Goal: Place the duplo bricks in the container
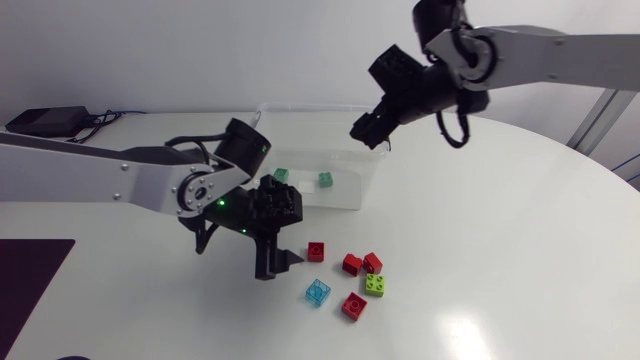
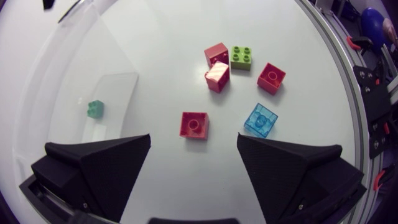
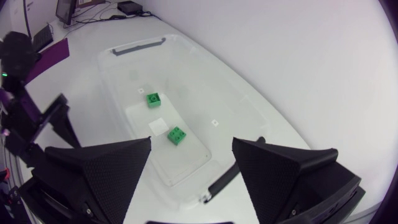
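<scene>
While left gripper point(image 1: 280, 264) hangs wide open, empty, above red brick point(image 2: 193, 124), five other bricks lie loose at 5 o'clock of container point(image 1: 300, 107). Right gripper point(image 1: 368, 132) spread, empty, over container. Risk: off-centre closing knocks red brick into blue brick point(image 2: 261, 119).

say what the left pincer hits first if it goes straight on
Probably the lone red brick, centred ahead of the open left pincer; depth is unclear, so it may meet bare table beside it.

Readable text: I can read none in any view.
White patch point(image 3: 158, 126) in container point(image 3: 140, 46): too small to tell.
</scene>
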